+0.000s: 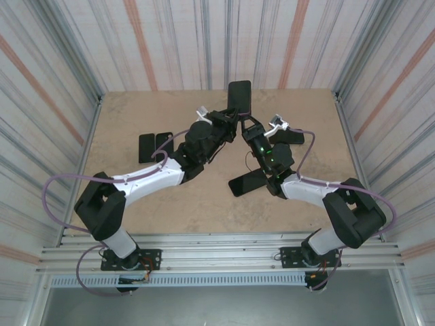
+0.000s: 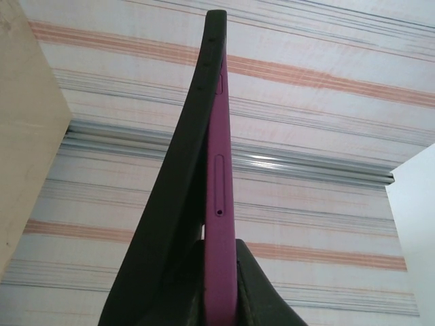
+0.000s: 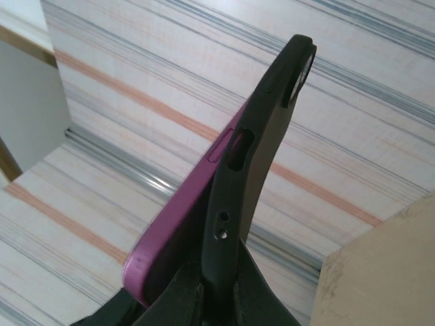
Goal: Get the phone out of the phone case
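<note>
We see the left gripper clamped on the purple phone at lower centre of its wrist view. The right gripper is clamped on the black phone case, which is partly peeled off the phone. In the top view both are held at upper centre.

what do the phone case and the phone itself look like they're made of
Case: black, matte, probably soft rubber or silicone; it bows outward in a curve instead of lying flat. Phone: magenta edge with a smooth satin finish, likely painted metal or hard plastic; it runs straight, with a crisp tray slot and pinhole.
</note>
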Robot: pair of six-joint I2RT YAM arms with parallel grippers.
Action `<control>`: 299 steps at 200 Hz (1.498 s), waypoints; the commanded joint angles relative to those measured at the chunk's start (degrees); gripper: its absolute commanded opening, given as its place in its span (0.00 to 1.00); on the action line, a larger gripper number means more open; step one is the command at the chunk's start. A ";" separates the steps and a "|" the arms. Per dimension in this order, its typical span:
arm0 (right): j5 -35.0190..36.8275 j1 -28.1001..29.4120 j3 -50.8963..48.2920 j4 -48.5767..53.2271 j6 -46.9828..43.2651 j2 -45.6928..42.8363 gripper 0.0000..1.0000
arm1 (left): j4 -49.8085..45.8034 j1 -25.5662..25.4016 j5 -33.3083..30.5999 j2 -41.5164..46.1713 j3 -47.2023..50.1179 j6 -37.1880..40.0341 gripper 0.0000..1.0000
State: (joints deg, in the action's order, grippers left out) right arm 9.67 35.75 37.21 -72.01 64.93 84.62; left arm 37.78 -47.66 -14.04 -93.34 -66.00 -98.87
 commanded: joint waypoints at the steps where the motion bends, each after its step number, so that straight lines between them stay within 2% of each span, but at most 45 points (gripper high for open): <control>1: -1.20 1.82 -0.65 -1.77 -0.85 0.55 0.00 | 2.76 -0.45 -0.20 1.13 -2.74 2.30 0.09; 26: 0.54 1.91 -0.85 1.08 -0.82 -0.06 0.00 | 1.97 -0.48 -0.58 2.32 -2.65 4.10 0.04; 79: 5.06 2.52 2.55 16.92 -0.90 -1.79 0.00 | 0.59 -1.75 -0.13 2.56 -4.97 6.83 0.00; 129: 1.24 3.19 3.81 12.38 -3.22 1.64 0.00 | 1.34 -2.92 1.33 0.13 -7.65 7.28 0.00; 157: 3.37 1.63 1.46 12.96 -2.88 0.06 0.00 | 0.39 -1.85 1.98 2.04 -5.27 7.66 0.00; 187: 7.01 -0.08 -0.05 19.07 -4.43 -4.37 0.00 | -4.11 -0.07 1.20 7.54 -1.00 10.11 0.00; 222: 5.60 -2.42 -0.91 19.86 -4.19 -5.69 0.00 | -8.60 1.30 2.65 11.19 1.74 10.85 0.00; 266: -0.42 -2.74 0.95 20.81 -2.57 -2.44 0.00 | -10.27 4.12 4.57 13.80 7.56 10.33 0.00; 299: -4.89 -2.20 4.20 25.50 -1.48 0.72 0.00 | -11.03 10.24 12.08 14.67 12.39 11.88 0.00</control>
State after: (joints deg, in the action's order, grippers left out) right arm 8.91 33.12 38.09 -50.52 62.50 82.98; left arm 26.28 -41.39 -7.38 -81.19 -56.38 -89.56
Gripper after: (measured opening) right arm 0.097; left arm 0.117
